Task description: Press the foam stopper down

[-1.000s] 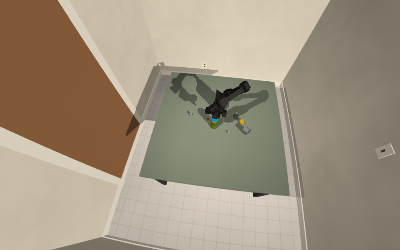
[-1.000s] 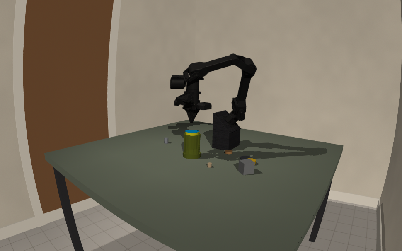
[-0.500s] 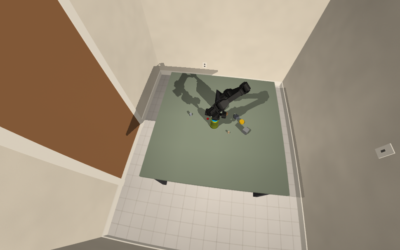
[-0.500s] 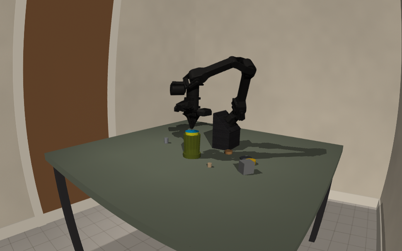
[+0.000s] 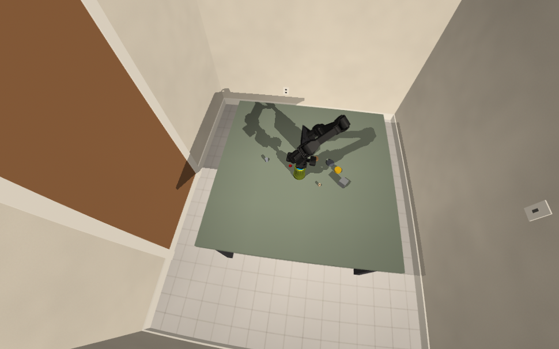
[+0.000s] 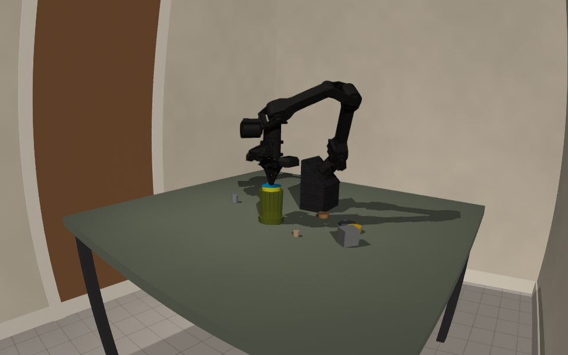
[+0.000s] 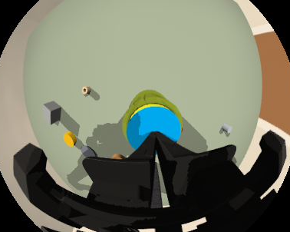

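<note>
The pincer, clenched on nothing, points straight down at the blue stopper atop the upright green jar on the table. Pressing too deep could, I'd guess, leave the stopper stuck low.

A: The worktop looks matt, a dull grey-green, smooth with no grain. The jar?

B: Olive, ribbed down its sides, matt like plastic. The stopper is flat blue without gloss; the end effector matt black.
</note>
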You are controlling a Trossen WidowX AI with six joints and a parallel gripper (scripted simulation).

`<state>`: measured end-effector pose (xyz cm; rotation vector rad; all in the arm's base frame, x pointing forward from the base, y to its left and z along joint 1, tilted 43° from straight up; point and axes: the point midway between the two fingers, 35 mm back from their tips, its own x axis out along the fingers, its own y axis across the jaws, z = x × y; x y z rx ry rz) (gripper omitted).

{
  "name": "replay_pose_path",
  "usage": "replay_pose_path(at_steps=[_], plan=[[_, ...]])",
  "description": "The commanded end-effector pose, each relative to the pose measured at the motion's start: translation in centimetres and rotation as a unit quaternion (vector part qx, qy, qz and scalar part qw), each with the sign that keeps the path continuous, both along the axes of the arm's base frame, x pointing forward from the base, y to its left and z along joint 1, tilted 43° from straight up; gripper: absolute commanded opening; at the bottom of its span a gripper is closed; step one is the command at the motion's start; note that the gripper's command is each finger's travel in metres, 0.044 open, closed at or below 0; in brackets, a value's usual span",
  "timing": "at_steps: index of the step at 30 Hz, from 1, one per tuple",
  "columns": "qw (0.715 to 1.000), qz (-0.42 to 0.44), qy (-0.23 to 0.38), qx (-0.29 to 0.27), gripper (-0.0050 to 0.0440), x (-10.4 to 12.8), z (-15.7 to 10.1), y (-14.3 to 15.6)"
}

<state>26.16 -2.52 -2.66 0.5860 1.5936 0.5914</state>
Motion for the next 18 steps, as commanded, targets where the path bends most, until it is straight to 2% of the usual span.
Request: replay_pose_path(at_steps=[1,18], plan=[[1.0,-0.003,0.001,0.003,0.0,0.03,-0.02,0.09],[1.0,-0.002,0.001,0.003,0.0,-0.09,-0.1,0.21]])
